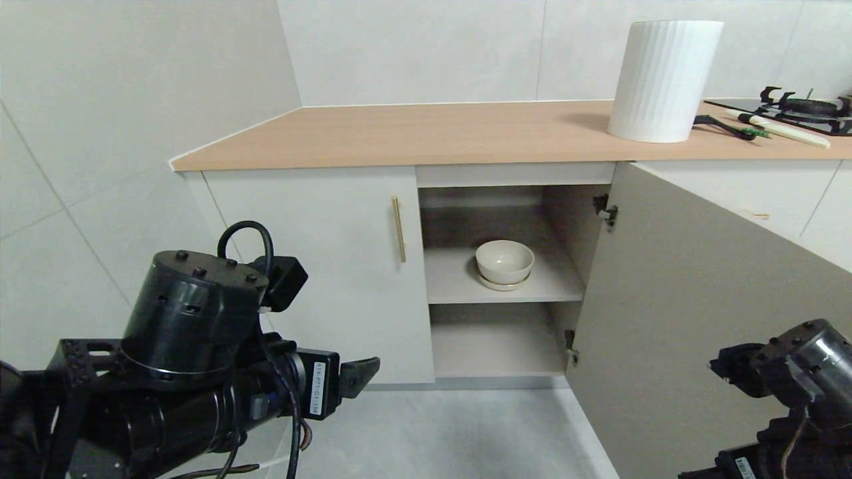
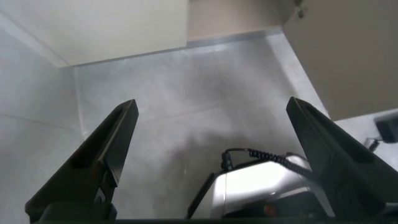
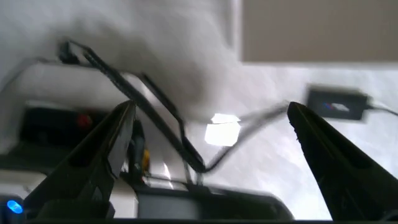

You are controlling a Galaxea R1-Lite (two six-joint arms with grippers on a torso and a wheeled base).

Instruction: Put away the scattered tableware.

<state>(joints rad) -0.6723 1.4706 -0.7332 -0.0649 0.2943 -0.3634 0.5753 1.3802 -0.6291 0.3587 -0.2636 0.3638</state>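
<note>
Left gripper (image 2: pixel 211 106) nearest, low over grey floor (image 1: pixel 459 432), fingers spread wide, nothing between them. Right gripper (image 3: pixel 211 107) likewise spread, holding nothing, near open cabinet door (image 1: pixel 665 319). Cabinet interior exposed: beige bowl (image 1: pixel 504 259) upright on small plate (image 1: pixel 500 285), both on upper shelf (image 1: pixel 452 279), near its middle. Lower shelf (image 1: pixel 492 349) beneath. Left door (image 1: pixel 319 266) closed, gold handle (image 1: pixel 398 229). Wooden countertop (image 1: pixel 399 136) above; white ribbed container (image 1: pixel 662 80) at right, gas burner (image 1: pixel 809 106) and pale utensil (image 1: pixel 789 131) beside it. Pale tiled walls (image 1: pixel 133 100) behind and at left.
</note>
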